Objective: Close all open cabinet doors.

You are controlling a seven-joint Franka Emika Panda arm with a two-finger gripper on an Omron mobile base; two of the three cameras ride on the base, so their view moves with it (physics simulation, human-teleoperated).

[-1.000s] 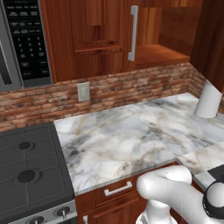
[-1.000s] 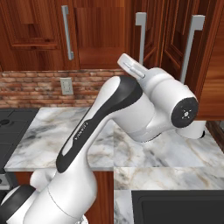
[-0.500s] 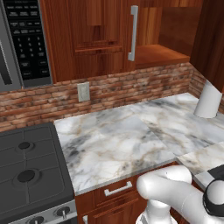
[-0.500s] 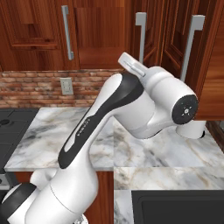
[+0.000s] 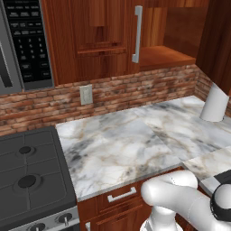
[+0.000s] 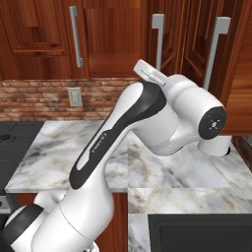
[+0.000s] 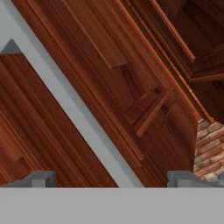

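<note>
Hand view shows the gripper (image 7: 111, 183) pointed at a reddish-brown cabinet door (image 7: 144, 65), its 2 fingertips (image 7: 41, 178) set wide apart with nothing between them. A long silver handle (image 7: 65, 98) runs diagonally across the wood between the tips, and I cannot tell whether they touch it. Brick wall (image 7: 210, 148) shows at the right edge.

Left base view has a closed door (image 5: 97, 40) beside the microwave (image 5: 22, 45), with an open shelf (image 5: 169, 56) to its right above the marble counter (image 5: 135, 140).

Right base view shows 1 door swung open and 1 beside it closed, handles (image 6: 158, 42) and (image 6: 215, 47) facing out, behind the white arm (image 6: 147, 123).
</note>
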